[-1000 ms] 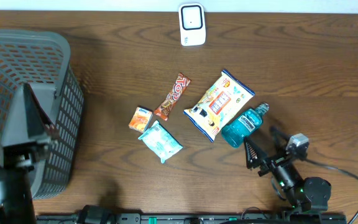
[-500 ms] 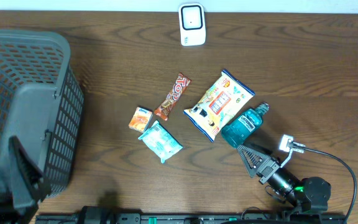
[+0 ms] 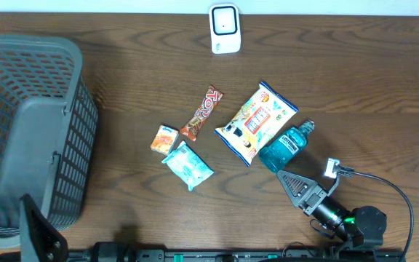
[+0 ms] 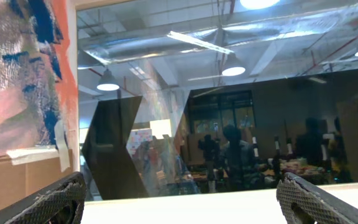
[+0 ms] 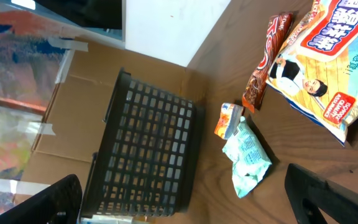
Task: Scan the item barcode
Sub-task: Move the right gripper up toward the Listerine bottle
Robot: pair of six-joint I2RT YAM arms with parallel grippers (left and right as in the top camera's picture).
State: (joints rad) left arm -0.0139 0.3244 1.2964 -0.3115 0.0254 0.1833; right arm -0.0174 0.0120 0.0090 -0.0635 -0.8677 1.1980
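Both my hands stand wide and empty along the near edge of the bench. My left hand (image 3: 41,236) hung over the basket (image 3: 78,138) a second ago. It has since swung over to the near left corner and is half out of the overhead view. My right hand (image 3: 294,186), toward the right end of the near edge, has rolled on its wrist. Its tips now aim at the bottle (image 3: 286,145) just beyond, without touching it. None of the goods has shifted, so I judge the scan not yet begun, with the bottle the likeliest first reach.

Close against the bottle lies the snack bag (image 3: 256,121), and the candy bar (image 3: 201,112) is to its left. The small box (image 3: 164,138) and the packet (image 3: 188,165) huddle together mid-bench. The scanner (image 3: 225,28) stands alone at the middle of the far edge, well apart from every item, so whatever I lift must travel to it.

Only the overhead view takes in the scanner. The right wrist view adds the print on the snack bag and the basket's side against cardboard, but no barcode shows. The left wrist view shows no bench at all. It has only my fingertips (image 4: 55,199) in the bottom corners and a window (image 4: 229,93) full of reflected ceiling lights.
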